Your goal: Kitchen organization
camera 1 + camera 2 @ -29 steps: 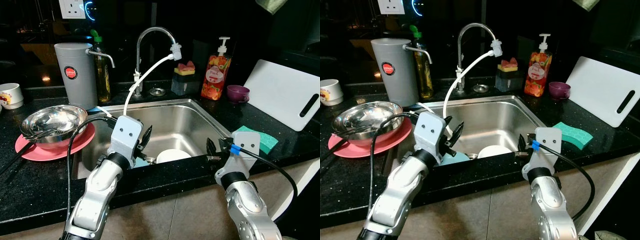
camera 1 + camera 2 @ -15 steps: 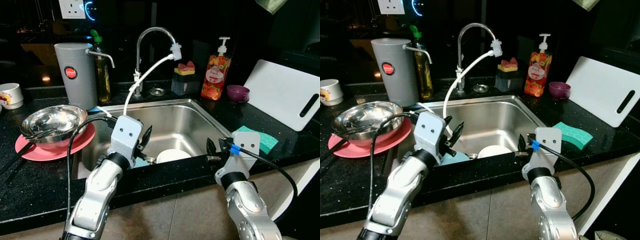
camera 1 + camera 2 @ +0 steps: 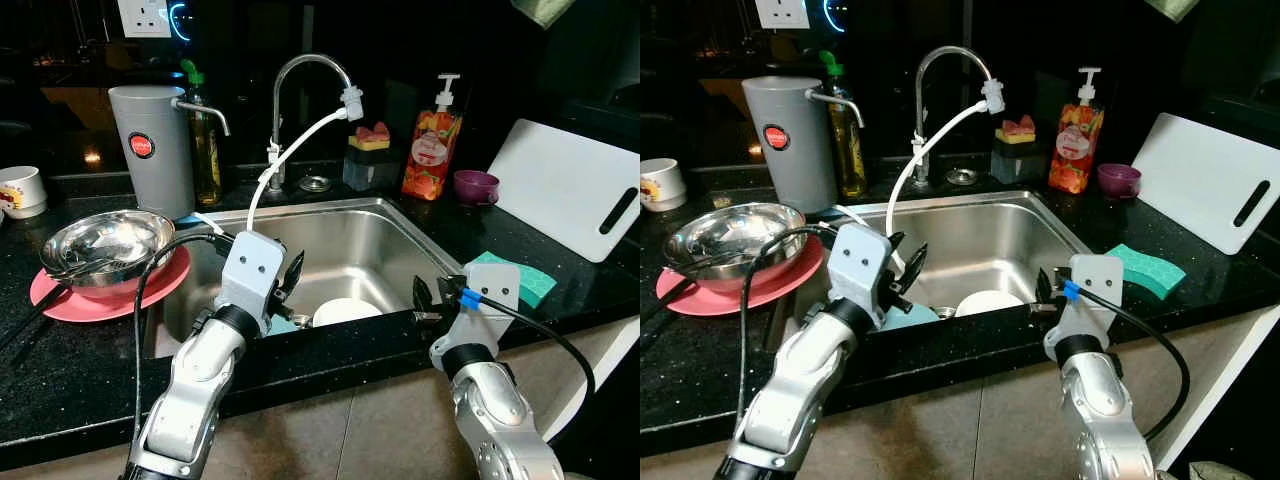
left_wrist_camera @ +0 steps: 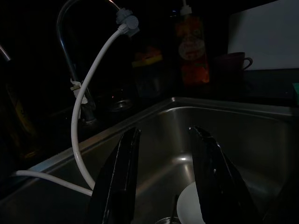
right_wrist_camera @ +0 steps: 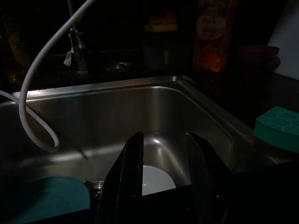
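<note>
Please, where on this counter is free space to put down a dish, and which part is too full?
Bare black counter lies in front of the pink plate, left of the left gripper. A smaller patch lies between the green sponge and the white cutting board. Crowded: the strip behind the sink, with faucet, soap bottle and purple cup.

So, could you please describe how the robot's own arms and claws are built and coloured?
Both arms are jointed silver metal with black bands at the wrists. Each ends in a pale grey wrist block with two small dark holes, carrying a claw of two long black fingers: left claw, right claw. A black cable loops out from each wrist block; the right one carries a blue clip.
</note>
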Available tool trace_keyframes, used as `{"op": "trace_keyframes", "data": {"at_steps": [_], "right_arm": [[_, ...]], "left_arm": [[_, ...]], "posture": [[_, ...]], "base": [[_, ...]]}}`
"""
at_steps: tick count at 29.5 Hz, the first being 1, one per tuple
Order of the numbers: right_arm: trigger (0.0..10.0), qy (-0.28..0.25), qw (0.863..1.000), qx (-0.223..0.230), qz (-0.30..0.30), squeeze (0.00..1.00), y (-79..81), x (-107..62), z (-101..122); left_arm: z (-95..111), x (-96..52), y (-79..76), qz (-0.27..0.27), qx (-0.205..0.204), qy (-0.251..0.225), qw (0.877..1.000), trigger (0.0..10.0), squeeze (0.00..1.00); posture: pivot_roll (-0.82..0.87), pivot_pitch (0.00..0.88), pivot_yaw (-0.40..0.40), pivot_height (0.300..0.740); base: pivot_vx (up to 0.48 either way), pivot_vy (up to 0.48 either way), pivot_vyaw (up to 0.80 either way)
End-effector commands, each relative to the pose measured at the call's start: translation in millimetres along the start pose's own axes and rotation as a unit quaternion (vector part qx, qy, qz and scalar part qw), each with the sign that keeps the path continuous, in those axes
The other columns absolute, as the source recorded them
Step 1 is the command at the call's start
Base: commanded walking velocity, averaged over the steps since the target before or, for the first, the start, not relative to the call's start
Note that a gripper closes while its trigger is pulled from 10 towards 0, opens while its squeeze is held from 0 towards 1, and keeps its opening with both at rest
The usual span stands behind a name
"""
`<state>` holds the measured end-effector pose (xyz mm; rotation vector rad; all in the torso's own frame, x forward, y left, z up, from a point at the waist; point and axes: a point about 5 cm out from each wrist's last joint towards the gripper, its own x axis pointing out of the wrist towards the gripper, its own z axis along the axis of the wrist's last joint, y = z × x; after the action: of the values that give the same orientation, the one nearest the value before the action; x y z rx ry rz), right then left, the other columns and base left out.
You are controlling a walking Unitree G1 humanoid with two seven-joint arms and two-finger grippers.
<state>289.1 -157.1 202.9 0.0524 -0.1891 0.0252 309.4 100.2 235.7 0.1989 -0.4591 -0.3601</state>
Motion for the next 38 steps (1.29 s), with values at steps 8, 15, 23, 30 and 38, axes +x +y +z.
{"op": "trace_keyframes", "data": {"at_steps": [8,15,23,30,38], "right_arm": [[10.0,-0.002,1.000,-0.001,0.000,0.00,1.4,0.8,-0.5],[10.0,-0.003,1.000,-0.001,0.000,0.00,1.6,1.4,-0.4],[10.0,-0.003,1.000,0.000,0.001,0.00,1.7,1.6,-0.5],[10.0,-0.003,1.000,0.000,0.002,0.00,2.0,1.8,-0.3],[10.0,-0.002,1.000,0.000,0.001,0.00,2.1,1.5,-0.4]], "left_arm": [[-2.5,1.3,-1.5,-0.002,0.000,0.003,1.000,10.0,0.00],[-2.3,1.8,-1.2,-0.003,0.001,0.002,1.000,10.0,0.00],[-2.5,1.5,-1.1,-0.003,0.002,0.002,1.000,10.0,0.00],[-2.5,1.3,-1.2,-0.003,0.002,0.002,1.000,10.0,0.00],[-2.6,1.2,-1.0,-0.003,0.002,0.002,1.000,10.0,0.00]], "posture": [[0.04,0.036,-0.061,0.740],[0.04,0.031,-0.060,0.740],[0.04,0.029,-0.060,0.740],[0.04,0.028,-0.061,0.740],[0.04,0.034,-0.060,0.740]], "base": [[0.000,0.000,0.00],[0.000,0.000,0.00],[0.000,0.000,0.00],[0.000,0.000,0.00],[0.000,0.000,0.00]]}}
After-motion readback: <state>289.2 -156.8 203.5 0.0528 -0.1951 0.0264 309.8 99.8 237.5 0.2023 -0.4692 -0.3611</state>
